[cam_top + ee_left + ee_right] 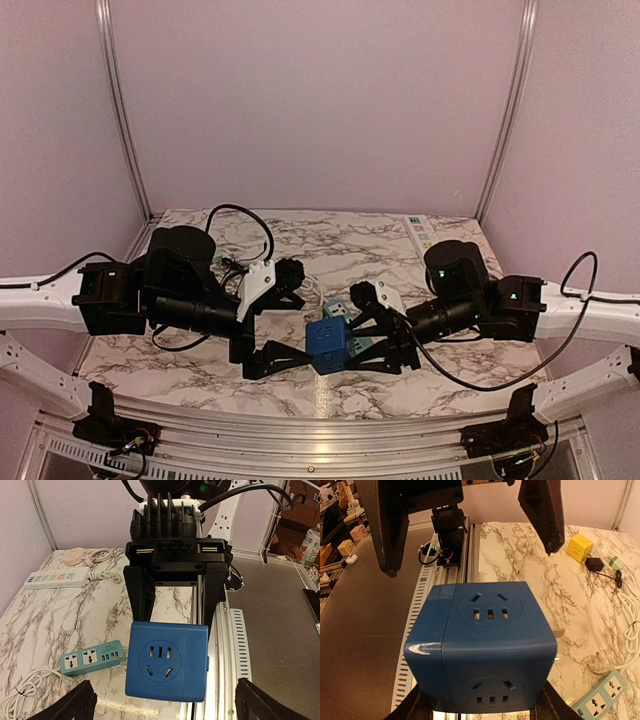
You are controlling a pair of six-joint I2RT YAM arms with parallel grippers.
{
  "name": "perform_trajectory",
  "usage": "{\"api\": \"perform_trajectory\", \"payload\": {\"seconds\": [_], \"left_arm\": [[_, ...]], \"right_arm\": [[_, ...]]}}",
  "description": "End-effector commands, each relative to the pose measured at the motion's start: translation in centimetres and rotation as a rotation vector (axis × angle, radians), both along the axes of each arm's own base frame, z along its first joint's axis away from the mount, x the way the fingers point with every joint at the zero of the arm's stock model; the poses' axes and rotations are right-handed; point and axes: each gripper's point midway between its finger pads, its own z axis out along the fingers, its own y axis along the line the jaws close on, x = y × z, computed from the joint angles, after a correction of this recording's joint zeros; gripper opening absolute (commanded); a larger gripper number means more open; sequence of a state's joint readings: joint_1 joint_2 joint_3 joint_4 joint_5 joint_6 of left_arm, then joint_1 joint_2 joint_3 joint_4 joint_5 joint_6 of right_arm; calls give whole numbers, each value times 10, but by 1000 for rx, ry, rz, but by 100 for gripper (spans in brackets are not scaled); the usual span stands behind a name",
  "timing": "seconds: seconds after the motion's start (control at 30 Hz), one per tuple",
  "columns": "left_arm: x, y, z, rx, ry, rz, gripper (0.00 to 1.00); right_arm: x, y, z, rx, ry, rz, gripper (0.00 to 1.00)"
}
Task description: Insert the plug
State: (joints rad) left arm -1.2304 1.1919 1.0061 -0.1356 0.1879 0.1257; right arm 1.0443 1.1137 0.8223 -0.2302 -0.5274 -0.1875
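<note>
My right gripper (362,340) is shut on a blue cube socket (328,345) and holds it above the table's near edge. In the right wrist view the cube (482,645) fills the space between my right gripper's (482,711) fingers. A metal prong (559,632) sticks out of its side. In the left wrist view the cube (167,660) faces the camera, its prong (117,654) next to a teal power strip (92,657) lying on the marble. My left gripper (305,325) is open wide and empty, its fingers either side of the cube without touching it (166,702).
A white power strip (57,578) and a pink round plug (72,556) lie at the far side. A yellow cube (580,547), a black adapter (594,564) and a green plug (616,562) lie further along. White cable (625,645) coils near the teal strip. A slotted metal rail (235,645) borders the table.
</note>
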Motion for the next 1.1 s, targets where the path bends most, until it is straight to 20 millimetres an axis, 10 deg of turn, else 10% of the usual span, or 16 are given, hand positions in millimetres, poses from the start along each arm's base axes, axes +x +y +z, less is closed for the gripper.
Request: {"api": "perform_trajectory", "payload": {"seconds": [0.0, 0.57, 0.87, 1.07], "left_arm": [[-2, -2, -9, 56, -2, -14, 99], [-8, -12, -26, 95, 37, -68, 84], [-9, -17, -29, 78, 53, -73, 39], [-7, -20, -25, 26, 68, -53, 12]], "right_arm": [[-1, 8, 28, 65, -29, 37, 11], [-6, 9, 25, 77, -13, 66, 11], [-4, 8, 18, 58, -10, 56, 13], [6, 6, 20, 51, -48, -6, 44]]}}
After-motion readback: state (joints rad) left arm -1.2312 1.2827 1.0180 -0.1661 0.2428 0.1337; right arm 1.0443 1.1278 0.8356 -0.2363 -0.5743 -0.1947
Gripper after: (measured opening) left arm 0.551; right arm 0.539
